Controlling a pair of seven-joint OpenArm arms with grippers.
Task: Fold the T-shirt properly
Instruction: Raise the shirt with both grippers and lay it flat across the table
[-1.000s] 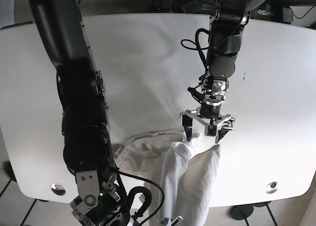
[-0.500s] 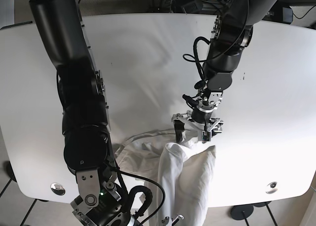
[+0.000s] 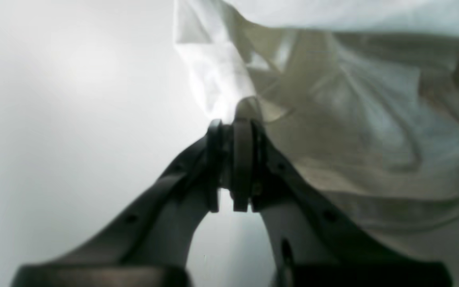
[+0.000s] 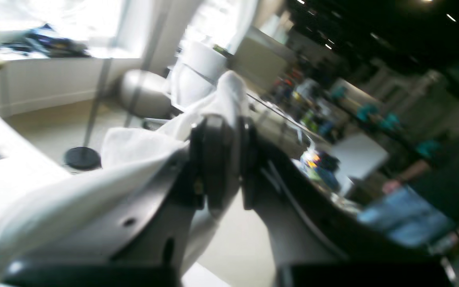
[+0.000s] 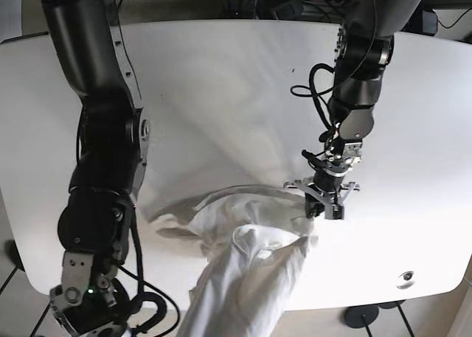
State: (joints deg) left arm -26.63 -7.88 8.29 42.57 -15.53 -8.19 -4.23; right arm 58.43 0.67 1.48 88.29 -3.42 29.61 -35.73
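The T-shirt point(image 5: 243, 256) was seen bunched at the near edge of the table point(image 5: 221, 94), one part lifted off the table and drawn up past that edge. The left gripper point(image 5: 325, 201) was pressed down at the shirt's right-hand end in the base view, its fingers brought together on a pinch of white fabric — in the left wrist view the cloth point(image 3: 333, 111) was seen rising from between the closed tips of the gripper point(image 3: 231, 131) and spreading away in loose creases to the right. The right gripper point(image 4: 221, 131) was found high, off the near edge of the table; its jaws were clamped on a fold of the same shirt point(image 4: 142, 155), which was draped across the left finger and bulged above the tips. The room behind it was blurred. The shirt thus lay stretched between the two grips, crumpled and unfolded.
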